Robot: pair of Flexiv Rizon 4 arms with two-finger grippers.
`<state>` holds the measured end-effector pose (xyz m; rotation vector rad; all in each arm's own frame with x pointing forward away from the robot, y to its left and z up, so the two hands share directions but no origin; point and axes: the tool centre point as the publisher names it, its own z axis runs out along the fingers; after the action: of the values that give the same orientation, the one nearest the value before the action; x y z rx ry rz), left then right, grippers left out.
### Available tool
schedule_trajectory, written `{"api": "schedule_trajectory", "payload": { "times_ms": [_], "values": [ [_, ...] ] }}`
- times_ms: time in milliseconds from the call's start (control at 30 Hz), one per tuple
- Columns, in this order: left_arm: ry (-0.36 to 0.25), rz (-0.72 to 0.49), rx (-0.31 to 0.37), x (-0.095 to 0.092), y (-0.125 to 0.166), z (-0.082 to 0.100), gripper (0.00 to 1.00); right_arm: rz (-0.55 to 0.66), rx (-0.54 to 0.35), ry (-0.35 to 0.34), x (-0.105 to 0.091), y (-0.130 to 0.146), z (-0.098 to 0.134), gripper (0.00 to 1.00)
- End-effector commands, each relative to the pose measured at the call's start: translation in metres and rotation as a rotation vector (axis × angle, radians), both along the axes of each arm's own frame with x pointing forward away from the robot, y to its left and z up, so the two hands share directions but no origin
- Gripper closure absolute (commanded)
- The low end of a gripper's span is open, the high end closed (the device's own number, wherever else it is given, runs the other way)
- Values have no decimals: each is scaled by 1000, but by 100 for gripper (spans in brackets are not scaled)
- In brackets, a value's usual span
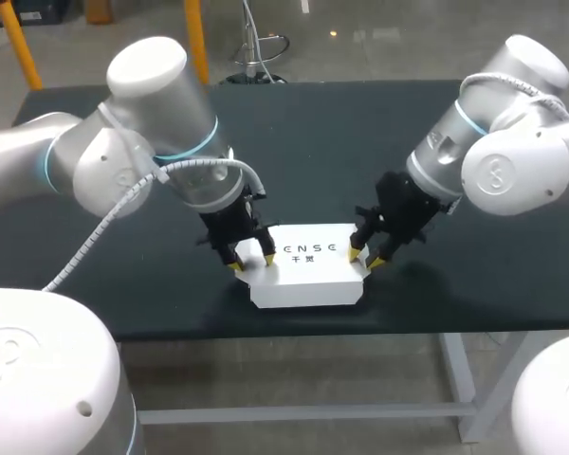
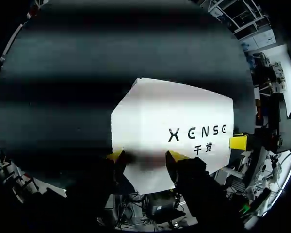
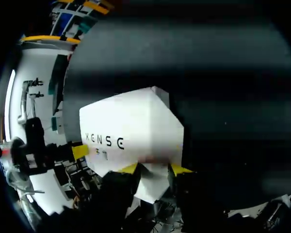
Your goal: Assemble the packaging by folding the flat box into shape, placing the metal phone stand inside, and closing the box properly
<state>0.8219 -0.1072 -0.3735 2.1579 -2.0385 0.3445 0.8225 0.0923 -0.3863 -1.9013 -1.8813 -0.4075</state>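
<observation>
One white box (image 1: 308, 275) lies flat on the dark table (image 1: 313, 142), close to the front edge and about midway between the side edges. It is folded into shape with its printed face up. That face carries two lines of dark print: a row of wide-spaced letters and, under it, a shorter line of small characters. The same print shows in both wrist views.

I have two tools at the box, one at each short end, and four yellow tips show in the head view.

My left tool (image 1: 251, 263) is down at the box's left end. Its fingers are spread apart and not clamped: one tip sits at the box's corner and the other rests over the top face. In the left wrist view (image 2: 145, 155) the box (image 2: 174, 111) runs ahead of and between these fingers.

My right tool (image 1: 364, 259) is down at the box's right end, where the edge is notched. Its fingers are also parted, one tip over the top face and one at the edge. In the right wrist view (image 3: 155, 169) the end of the box (image 3: 131, 121) lies between them.
</observation>
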Motion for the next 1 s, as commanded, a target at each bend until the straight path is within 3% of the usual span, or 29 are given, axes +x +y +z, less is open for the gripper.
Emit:
{"api": "schedule_trajectory", "payload": {
  "times_ms": [33,367,667,1000],
  "values": [
    [-7,-11,-21,-2,-2,-3,43,2,23,3,1,-1,-2,58],
    [-22,-26,-80,-4,-2,-2,42,2,59,10,4,0,0,58],
    [-23,-31,-100,-6,-1,3,32,-1,74,14,5,-2,4,56],
    [-23,-31,-100,-6,-1,3,39,-1,74,14,5,-2,4,58]
  ]
}}
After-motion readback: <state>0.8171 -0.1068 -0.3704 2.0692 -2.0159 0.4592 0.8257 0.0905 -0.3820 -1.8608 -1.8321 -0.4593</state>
